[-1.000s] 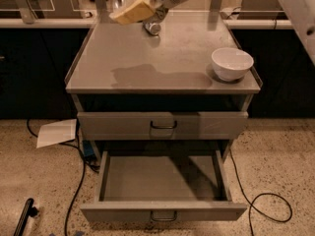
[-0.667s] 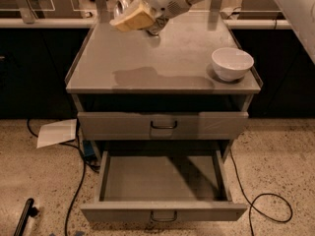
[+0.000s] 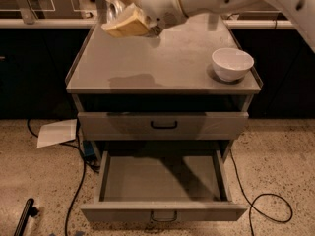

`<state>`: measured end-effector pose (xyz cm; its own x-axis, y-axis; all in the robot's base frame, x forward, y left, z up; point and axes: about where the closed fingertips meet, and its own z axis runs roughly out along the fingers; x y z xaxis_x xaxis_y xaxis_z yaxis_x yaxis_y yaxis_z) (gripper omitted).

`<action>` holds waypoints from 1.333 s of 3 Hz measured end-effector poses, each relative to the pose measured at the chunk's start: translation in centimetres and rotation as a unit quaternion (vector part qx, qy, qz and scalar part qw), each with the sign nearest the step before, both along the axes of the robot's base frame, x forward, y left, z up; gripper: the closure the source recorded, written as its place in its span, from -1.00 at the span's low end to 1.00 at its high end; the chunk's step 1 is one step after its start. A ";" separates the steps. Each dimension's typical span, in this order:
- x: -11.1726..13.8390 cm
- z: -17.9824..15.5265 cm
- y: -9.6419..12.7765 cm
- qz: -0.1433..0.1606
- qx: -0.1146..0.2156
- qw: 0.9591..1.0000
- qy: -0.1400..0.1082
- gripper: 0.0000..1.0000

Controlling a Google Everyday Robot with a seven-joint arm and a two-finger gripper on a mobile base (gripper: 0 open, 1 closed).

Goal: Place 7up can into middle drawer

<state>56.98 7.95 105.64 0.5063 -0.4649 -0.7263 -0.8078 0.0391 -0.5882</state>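
My gripper (image 3: pixel 122 10) hangs above the back left corner of the grey cabinet top (image 3: pixel 162 65), on the end of the white arm. Its tan fingers (image 3: pixel 127 25) are shut on the 7up can (image 3: pixel 114 8), a silvery can held tilted between them and partly hidden. The middle drawer (image 3: pixel 162 178) is pulled open low in the view, its plain grey inside showing nothing in it, its dark loop handle at the front panel. The gripper is well above and behind the drawer.
A white bowl (image 3: pixel 232 63) stands at the right of the cabinet top. The drawer above (image 3: pixel 164 125) is shut. Cables (image 3: pixel 261 205) and a sheet of paper (image 3: pixel 56 132) lie on the speckled floor beside the cabinet. A counter runs along the back.
The gripper has moved a little to the left above the back of the cabinet top, still holding the can. The drawers and the bowl have not moved.
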 end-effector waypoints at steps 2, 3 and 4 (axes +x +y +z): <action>-8.2 -0.3 3.5 -0.051 0.100 0.994 -0.011 1.00; -7.9 -6.3 0.5 -0.133 0.109 0.985 0.015 1.00; -7.3 -13.0 -2.9 -0.213 0.109 0.970 0.037 1.00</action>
<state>49.71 5.02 92.64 0.2452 -0.4511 -0.8581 -0.7306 0.4958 -0.4694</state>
